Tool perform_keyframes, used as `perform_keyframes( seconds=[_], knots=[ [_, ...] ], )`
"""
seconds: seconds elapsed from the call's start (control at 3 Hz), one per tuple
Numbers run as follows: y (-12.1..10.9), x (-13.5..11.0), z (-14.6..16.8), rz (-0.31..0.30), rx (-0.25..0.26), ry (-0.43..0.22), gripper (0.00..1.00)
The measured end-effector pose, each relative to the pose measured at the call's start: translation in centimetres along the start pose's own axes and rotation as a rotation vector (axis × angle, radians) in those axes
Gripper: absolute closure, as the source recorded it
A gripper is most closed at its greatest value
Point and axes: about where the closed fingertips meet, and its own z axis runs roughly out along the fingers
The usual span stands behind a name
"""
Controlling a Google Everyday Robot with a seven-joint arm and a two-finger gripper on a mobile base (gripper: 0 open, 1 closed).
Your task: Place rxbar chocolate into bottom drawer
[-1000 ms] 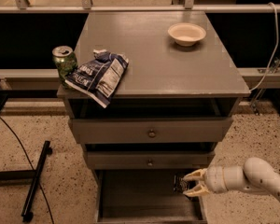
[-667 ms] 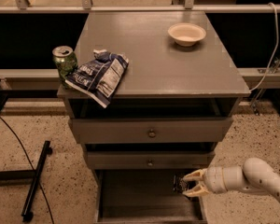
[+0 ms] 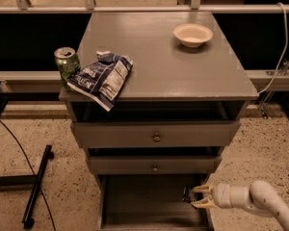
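Note:
My gripper [image 3: 198, 196] reaches in from the lower right, over the right side of the open bottom drawer [image 3: 149, 198]. It is shut on the rxbar chocolate [image 3: 188, 194], a small black wrapper held between the fingertips just above the drawer's flat floor. The drawer is pulled out below the two shallower knobbed drawers of the grey cabinet.
On the cabinet top [image 3: 164, 57] lie a blue-and-white chip bag [image 3: 102, 77] at the front left, a green can [image 3: 67, 64] on the left corner and a beige bowl [image 3: 192, 34] at the back right. A black stand [image 3: 36, 186] lies on the floor at left.

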Motion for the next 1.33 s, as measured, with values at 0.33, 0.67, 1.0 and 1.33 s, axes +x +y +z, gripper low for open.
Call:
perform_keyframes(
  seconds=[0.33, 0.67, 1.0, 1.33],
  knots=[
    [0.2, 4.1, 1.9, 0.016, -0.009, -0.058, 1.00],
    [-0.3, 5.2, 1.8, 0.021, 0.005, -0.063, 0.85],
    [-0.2, 5.2, 2.1, 0.022, 0.000, -0.067, 0.62],
    [-0.1, 5.1, 2.4, 0.023, -0.004, -0.070, 0.38]
  ],
)
